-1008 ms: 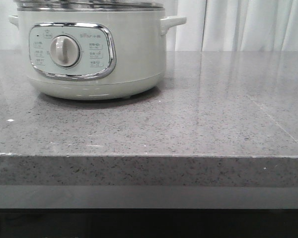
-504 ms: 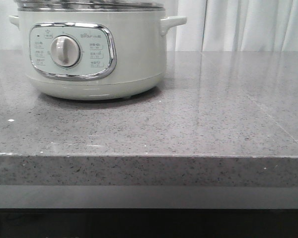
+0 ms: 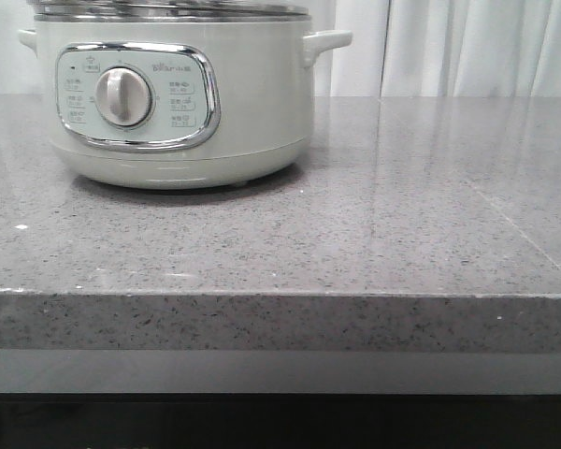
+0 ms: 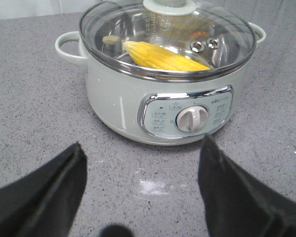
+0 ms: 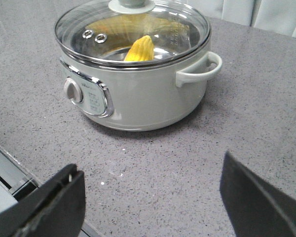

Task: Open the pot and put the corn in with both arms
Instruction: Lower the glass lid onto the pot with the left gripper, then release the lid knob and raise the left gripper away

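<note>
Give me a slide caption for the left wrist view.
Open left claw facing the lidded electric cooker, corn cob visible under the glass lid.

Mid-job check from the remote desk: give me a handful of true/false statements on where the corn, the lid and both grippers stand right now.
1. The corn lies inside the pot. True.
2. The lid is off and resting on the countertop. False: the glass lid sits on the pot's rim.
3. The left gripper is open and holds nothing. True.
4. The right gripper grips the pot's side handle. False: it is open, well short of the handle.
5. The control dial faces the front camera. True.
6. A second pot stands on the countertop. False: only one pot shows.
</note>
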Robot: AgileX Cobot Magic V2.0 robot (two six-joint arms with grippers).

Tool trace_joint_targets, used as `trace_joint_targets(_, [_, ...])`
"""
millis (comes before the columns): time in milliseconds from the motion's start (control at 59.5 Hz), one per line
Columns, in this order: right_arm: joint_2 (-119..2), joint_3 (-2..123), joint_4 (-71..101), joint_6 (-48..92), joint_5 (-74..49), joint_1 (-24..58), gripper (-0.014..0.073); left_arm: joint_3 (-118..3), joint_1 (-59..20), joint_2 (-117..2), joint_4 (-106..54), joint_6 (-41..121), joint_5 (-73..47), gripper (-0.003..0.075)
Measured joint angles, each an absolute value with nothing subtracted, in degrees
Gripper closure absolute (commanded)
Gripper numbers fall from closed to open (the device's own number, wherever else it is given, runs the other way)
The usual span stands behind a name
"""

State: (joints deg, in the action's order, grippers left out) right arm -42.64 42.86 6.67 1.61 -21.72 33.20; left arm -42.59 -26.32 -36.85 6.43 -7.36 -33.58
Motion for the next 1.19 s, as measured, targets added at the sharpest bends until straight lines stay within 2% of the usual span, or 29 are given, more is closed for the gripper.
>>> trace_joint_targets(101, [-42.64, 42.86, 6.67, 1.61, -21.72, 33.20, 0.0150, -42.37, -26.32, -36.71, 6.43, -7.36, -33.69, 0.0488])
trace_joint_targets(252, [-43.03, 42.86, 6.67, 1.61, -21.72, 33.20, 0.0452, -42.26, -26.32, -36.71, 6.43, -7.36, -33.69, 0.0678])
trace_joint_targets(285, [-43.23, 42.86, 6.67, 1.61, -21.72, 33.20, 0.0496, -42.26, -26.32, -36.71, 6.43, -7.36, -33.69, 0.0709])
trace_joint_targets(369, [-43.25, 42.86, 6.67, 1.61, -21.85, 33.20, 0.0615, -42.26, -26.32, -36.71, 6.43, -7.36, -33.69, 0.0740])
trace_joint_targets(470, [-43.25, 42.86, 6.67, 1.61, -21.85, 33.20, 0.0692, -42.26, -26.32, -36.71, 6.43, -7.36, -33.69, 0.0741])
trace_joint_targets(537, [-43.25, 42.86, 6.67, 1.61, -21.85, 33.20, 0.0716, -42.26, -26.32, -36.71, 6.43, -7.36, -33.69, 0.0741])
trace_joint_targets(1024, [-43.25, 42.86, 6.67, 1.61, -22.09, 33.20, 0.0713, -41.01, -26.04, -36.12, 6.55, -7.36, -33.59, 0.0741])
trace_joint_targets(1192, [-43.25, 42.86, 6.67, 1.61, -22.18, 33.20, 0.0713, -34.99, -19.44, -30.25, 5.76, -7.36, -30.06, 0.0741])
